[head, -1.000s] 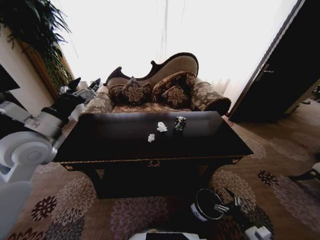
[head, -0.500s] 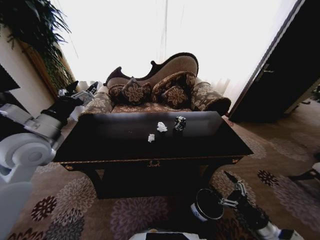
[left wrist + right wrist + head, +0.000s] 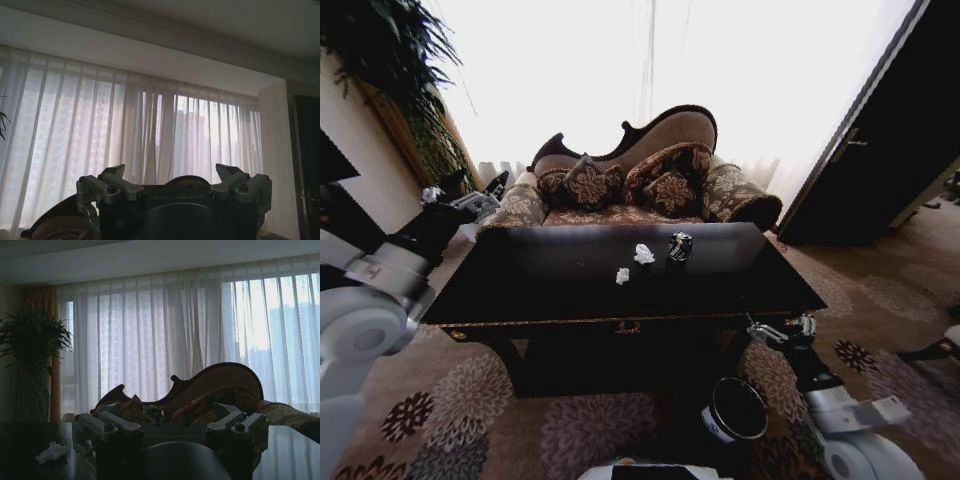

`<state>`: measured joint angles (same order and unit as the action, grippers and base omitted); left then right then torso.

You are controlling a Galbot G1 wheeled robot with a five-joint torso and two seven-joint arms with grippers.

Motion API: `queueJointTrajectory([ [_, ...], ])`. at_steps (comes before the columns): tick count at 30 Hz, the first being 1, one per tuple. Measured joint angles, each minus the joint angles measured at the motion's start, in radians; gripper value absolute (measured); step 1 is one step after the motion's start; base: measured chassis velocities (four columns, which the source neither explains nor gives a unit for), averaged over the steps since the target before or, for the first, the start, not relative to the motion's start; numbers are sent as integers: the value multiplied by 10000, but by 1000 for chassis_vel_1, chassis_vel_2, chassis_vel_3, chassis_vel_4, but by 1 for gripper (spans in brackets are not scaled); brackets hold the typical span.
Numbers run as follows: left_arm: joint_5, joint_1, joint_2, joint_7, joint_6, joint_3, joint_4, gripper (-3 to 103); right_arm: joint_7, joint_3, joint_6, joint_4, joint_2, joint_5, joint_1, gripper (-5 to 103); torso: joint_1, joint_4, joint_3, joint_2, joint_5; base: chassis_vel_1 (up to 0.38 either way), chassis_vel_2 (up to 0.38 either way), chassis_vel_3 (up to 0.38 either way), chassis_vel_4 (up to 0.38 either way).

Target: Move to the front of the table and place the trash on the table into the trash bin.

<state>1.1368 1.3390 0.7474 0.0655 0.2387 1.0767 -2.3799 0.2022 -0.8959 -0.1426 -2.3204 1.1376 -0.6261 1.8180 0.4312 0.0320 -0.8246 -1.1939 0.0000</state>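
Observation:
The table (image 3: 550, 290) stands right before me, with its glossy black top and gold edge trim. On its top lie two white tissue lumps (image 3: 643, 254) (image 3: 622, 275) and, just right of them, the dark can (image 3: 679, 247). The black trash bin (image 3: 733, 410) stands on the carpet below the table's right front. My left gripper (image 3: 468, 197) hangs open and empty beyond the table's left end; its fingers (image 3: 114, 176) spread wide in the left wrist view. My right gripper (image 3: 780, 328) is open at the right front corner, above the bin. Past its fingers (image 3: 110, 424) lie a tissue (image 3: 51, 452) and the can (image 3: 153, 414).
A patterned brown sofa (image 3: 640, 180) with cushions stands behind the table. A tall plant (image 3: 400, 80) fills the left wall and a dark door (image 3: 890, 150) is at the right. Flowered carpet (image 3: 880, 300) lies open to the table's right and in front.
My right arm has risen from floor level beside the bin to the height of the table's front edge. My left gripper has drifted a little leftward.

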Motion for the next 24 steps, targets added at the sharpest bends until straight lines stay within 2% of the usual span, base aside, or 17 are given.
queueJointTrajectory([
  [3,-291,532,505,-18,17,478,-356,100,-204,-122,338,-127,-443,-235,-96,100,1,-1,0,0,2,0,0,0,0],
  [7,-324,694,874,-18,52,690,-540,100,-529,-346,809,-450,-501,-379,-123,100,1,6,0,0,1,0,0,0,0],
  [9,-327,1134,1296,-7,60,1189,-779,100,-1027,-274,1616,-730,-552,-413,-406,100,0,6,0,0,-3,0,0,0,0],
  [11,-327,1424,1541,-3,59,1508,-974,100,-1166,-75,1994,-764,-618,-323,-620,100,0,2,1,0,0,0,0,0,0],
  [18,-344,2216,2196,-16,22,2105,-1239,100,-1408,549,2337,-317,-1220,-82,-1262,100,0,4,0,0,2,0,0,0,0],
  [20,-518,2521,2447,-64,-11,2260,-1241,100,-1487,588,2359,9,-1595,-457,-1763,100,1,4,0,0,2,0,0,0,0],
  [24,-937,2944,2850,-167,-91,2370,-1236,100,-1754,766,2618,318,-1902,-1015,-2608,100,0,4,0,0,1,0,0,0,0],
])
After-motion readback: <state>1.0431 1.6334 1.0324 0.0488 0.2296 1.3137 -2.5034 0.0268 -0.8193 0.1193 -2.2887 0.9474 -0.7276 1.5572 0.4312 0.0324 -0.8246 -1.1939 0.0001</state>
